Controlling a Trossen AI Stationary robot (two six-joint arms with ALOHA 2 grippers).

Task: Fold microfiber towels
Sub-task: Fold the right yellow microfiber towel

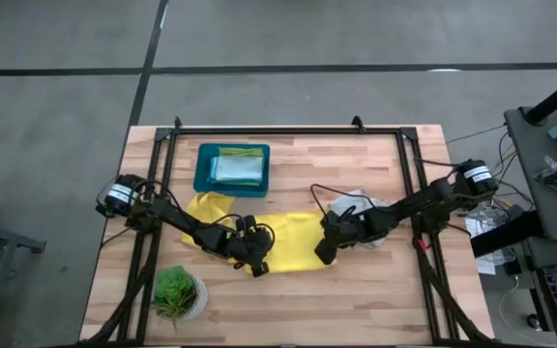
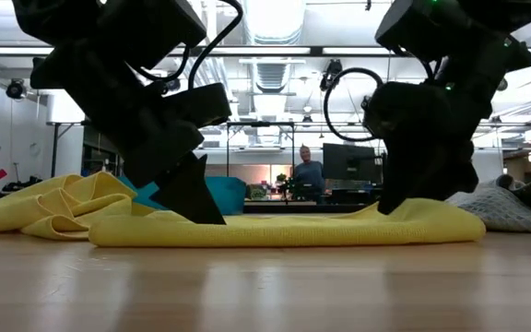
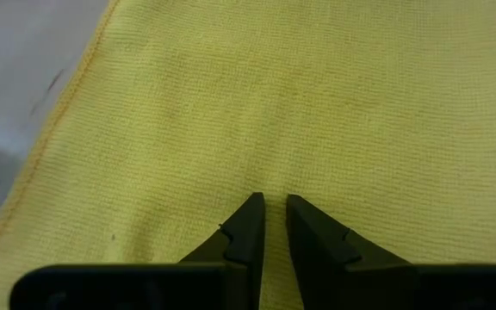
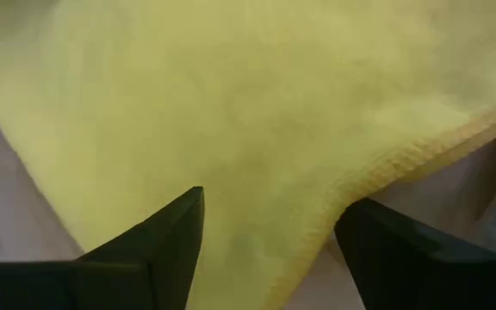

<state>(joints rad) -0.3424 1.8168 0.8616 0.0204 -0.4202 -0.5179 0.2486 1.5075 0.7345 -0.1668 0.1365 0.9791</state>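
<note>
Wooden surface (image 1: 356, 290) carries the yellow towel (image 1: 293, 242); left claw (image 3: 274, 205) nearly shut on it, right claw (image 4: 269, 211) wide and empty; only the low view shows a person (image 2: 308, 171) beyond.

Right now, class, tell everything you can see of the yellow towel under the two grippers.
The yellow towel is a soft, finely knit cloth with a stitched hem, lying flat on the wooden table. The left gripper, fingers nearly together, grips it; the right gripper, fingers apart, sits over its edge. Another yellow cloth bunches beside it.
</note>
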